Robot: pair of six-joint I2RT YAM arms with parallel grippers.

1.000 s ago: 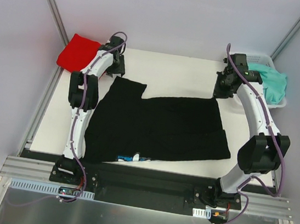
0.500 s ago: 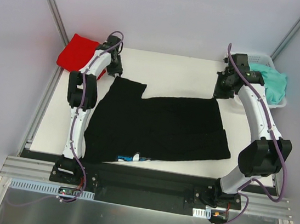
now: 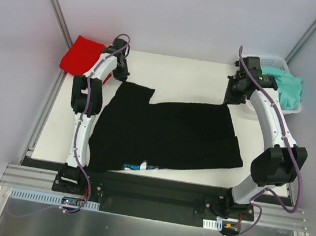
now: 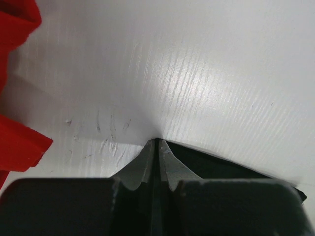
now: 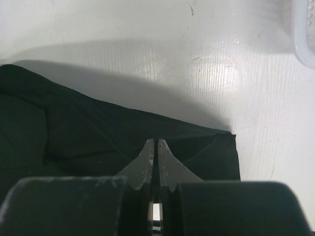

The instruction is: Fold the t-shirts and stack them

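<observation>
From above, the black t-shirt (image 3: pixel 167 134) lies spread across the table (image 3: pixel 181 71). The left gripper (image 3: pixel 120 77) is at its far left corner and the right gripper (image 3: pixel 234 96) at its far right corner. A red t-shirt (image 3: pixel 82 54) sits folded beyond the far left corner. A teal t-shirt (image 3: pixel 287 89) hangs in the basket (image 3: pixel 270 58) beyond the far right corner.

In the left wrist view the jaws are clenched, their tips meeting on the black cloth's edge (image 4: pixel 216 164), with red cloth (image 4: pixel 19 142) off to its left.

In the right wrist view the jaws pinch the black cloth (image 5: pixel 74 132) just inside its corner, and creases run into the tips.

This looks like the first fold: both far corners are gripped. Next, both arms need to lift together and carry that edge toward the near hem, keeping it level.
</observation>
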